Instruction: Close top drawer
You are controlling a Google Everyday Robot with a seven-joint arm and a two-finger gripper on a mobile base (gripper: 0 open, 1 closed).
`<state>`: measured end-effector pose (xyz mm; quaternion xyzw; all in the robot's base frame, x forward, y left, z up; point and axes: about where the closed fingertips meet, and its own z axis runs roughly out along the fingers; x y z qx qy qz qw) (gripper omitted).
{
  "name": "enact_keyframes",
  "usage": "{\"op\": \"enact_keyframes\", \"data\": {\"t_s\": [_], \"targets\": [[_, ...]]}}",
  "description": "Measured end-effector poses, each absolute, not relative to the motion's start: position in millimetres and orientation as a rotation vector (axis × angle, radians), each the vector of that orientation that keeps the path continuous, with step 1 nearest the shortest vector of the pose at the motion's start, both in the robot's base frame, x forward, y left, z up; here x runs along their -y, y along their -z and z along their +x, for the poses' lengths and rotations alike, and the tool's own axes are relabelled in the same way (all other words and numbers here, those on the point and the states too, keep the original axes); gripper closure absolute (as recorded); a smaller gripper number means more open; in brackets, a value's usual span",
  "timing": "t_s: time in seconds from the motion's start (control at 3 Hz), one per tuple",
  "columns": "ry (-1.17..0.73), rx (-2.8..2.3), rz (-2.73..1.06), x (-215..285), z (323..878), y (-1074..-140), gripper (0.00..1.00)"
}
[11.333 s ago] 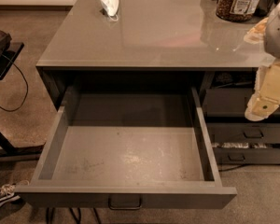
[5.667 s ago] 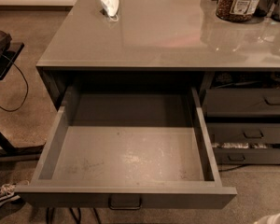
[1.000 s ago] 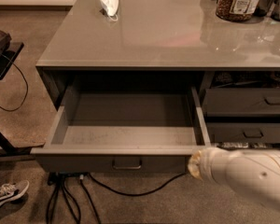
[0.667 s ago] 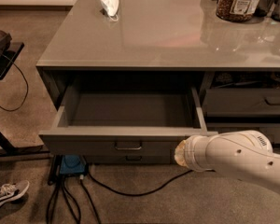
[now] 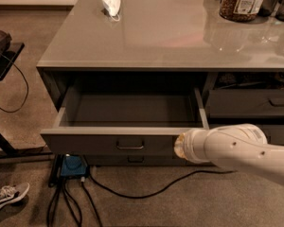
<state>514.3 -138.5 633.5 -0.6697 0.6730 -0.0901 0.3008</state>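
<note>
Top drawer (image 5: 87,144) partly open at frame centre; end effector (image 5: 181,146) set against its front, right of the handle (image 5: 130,145).
Whether the end effector is released or clenched cannot be told. Contact is made off-centre, so the drawer may be skewed on its runners and jammed short of the worktop (image 5: 170,37) edge. The rounded tip could also be slid off the front's right end toward the narrower drawers (image 5: 248,103) at right.
</note>
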Motion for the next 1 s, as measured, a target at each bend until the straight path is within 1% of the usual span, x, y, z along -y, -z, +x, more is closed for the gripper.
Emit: {"op": "enact_keyframes", "data": {"t_s": [0.33, 0.67, 1.0], "targets": [[0.251, -1.788, -1.766, 139.5, 534.6, -633.0, 1.0], [0.253, -1.814, -1.743, 140.2, 572.9, -634.9, 1.0], [0.254, -1.817, -1.74, 140.2, 576.5, -635.2, 1.0]]}}
